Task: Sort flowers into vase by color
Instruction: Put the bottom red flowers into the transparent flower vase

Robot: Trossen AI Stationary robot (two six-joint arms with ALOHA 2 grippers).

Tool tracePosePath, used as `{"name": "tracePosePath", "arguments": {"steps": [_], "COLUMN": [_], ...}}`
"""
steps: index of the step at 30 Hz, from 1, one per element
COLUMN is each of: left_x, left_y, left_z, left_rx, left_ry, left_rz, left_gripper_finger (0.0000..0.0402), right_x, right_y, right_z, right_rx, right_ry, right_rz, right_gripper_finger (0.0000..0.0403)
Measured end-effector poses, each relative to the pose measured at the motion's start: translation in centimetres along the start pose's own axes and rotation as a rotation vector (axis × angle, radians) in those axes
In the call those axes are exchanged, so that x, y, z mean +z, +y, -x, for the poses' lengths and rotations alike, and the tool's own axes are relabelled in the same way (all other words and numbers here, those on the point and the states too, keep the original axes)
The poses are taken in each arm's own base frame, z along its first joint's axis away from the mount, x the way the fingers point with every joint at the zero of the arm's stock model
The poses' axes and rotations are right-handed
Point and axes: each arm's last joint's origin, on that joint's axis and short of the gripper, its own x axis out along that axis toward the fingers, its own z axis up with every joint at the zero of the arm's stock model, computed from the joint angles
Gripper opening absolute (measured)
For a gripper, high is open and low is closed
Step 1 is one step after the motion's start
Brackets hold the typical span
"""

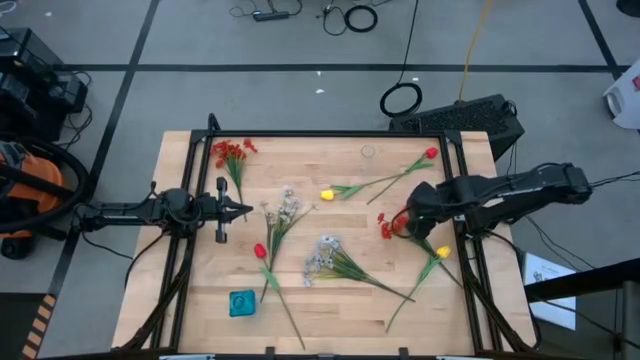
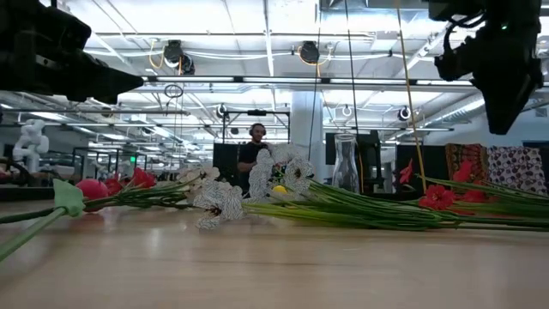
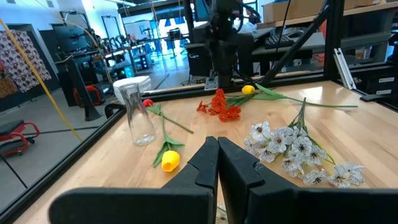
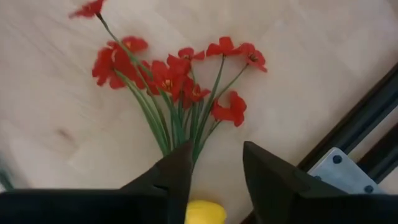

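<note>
Wooden table [image 1: 330, 300], scattered flowers [image 1: 335, 262], glass vase [image 3: 138, 115]; left fingers [image 3: 217, 163] together, right fingers [image 4: 214, 177] apart above red cluster [image 4: 177, 78]

Flowers [image 1: 330, 255] scattered on table [image 1: 180, 300]

Right tool [image 1: 408, 222] covers the stalk ends of the red cluster [image 4: 180, 74]; wrist view cuts the yellow tulip bud [image 4: 205, 213] at its lower edge. High view: glass vase [image 1: 368, 153] at 12 o'clock on the desk [image 1: 300, 160] barely discernible. Low view: left arm [image 2: 51, 51] cropped, its tool in frame; person [image 2: 255, 148] behind too small to detail.
</note>
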Motion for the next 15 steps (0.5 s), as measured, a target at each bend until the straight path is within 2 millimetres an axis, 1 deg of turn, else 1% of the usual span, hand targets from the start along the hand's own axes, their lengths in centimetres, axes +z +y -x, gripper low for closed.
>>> {"name": "tracePosePath", "arguments": {"steps": [5, 8, 12, 15], "left_x": [0.0, 0.0, 0.0, 0.0], "left_y": [0.0, 0.0, 0.0, 0.0], "left_z": [0.0, 0.0, 0.0, 0.0], "left_rx": [0.000, 0.000, 0.000, 0.000], "left_ry": [0.000, 0.000, 0.000, 0.000], "left_rz": [0.000, 0.000, 0.000, 0.000], "left_gripper_finger": [0.0014, 0.0014, 0.0014, 0.0014], "right_x": [0.4, 0.4, -0.5, -1.2], "right_y": [1.2, 1.6, 1.7, 1.8], "right_z": [-1.5, -3.0, -5.5, -6.7], "right_rx": [-0.050, -0.093, -0.092, -0.044], "right_ry": [0.089, 0.127, 0.189, 0.204], "right_rz": [0.054, 0.076, 0.098, 0.101], "right_gripper_finger": [0.0164, 0.0167, 0.0167, 0.0167]}}
